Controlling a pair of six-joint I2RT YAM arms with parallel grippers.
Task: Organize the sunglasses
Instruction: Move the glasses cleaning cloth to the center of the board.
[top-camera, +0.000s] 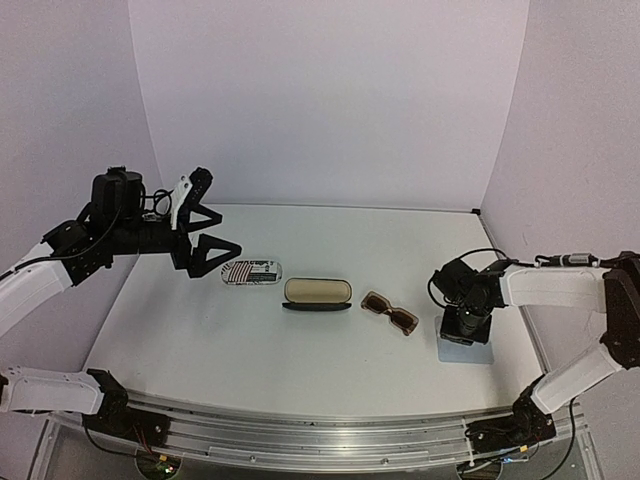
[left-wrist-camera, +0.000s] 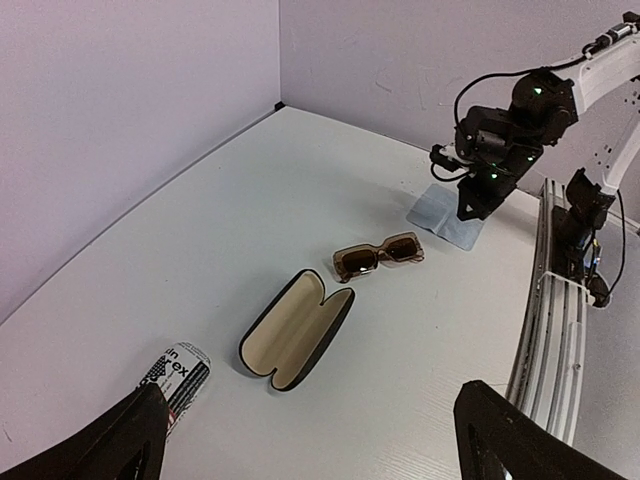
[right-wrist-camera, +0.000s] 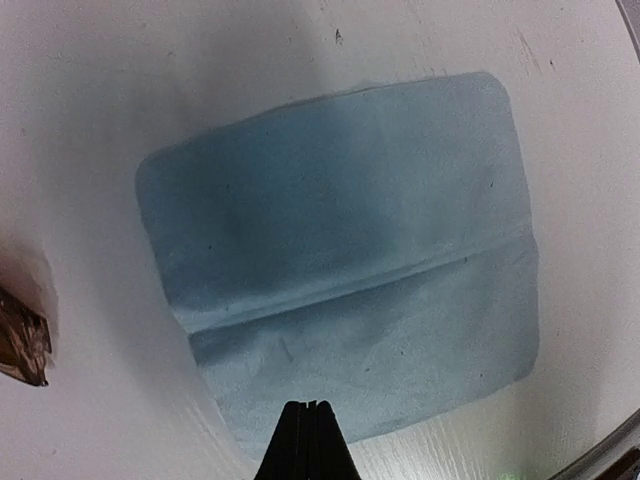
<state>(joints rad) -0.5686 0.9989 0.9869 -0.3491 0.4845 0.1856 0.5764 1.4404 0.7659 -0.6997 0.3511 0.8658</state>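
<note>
Cloth pinch: right gripper (right-wrist-camera: 308, 432) clenched at 6 o'clock edge of the square light-blue cloth (right-wrist-camera: 340, 230); left gripper (top-camera: 230, 232) released, idle.
Risk: fabric may not be caught, so the pinch slips; a dragged cloth could nudge the chunky brown sunglasses (top-camera: 390, 313) at its 9 o'clock.

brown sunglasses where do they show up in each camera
Top external: brown sunglasses right of centre, between open case and blue cloth.
Left wrist: brown sunglasses mid-frame, beyond the open case.
Right wrist: likely brown sunglasses, a corner at the left edge.
Shared landmark: the blue cloth.
</note>
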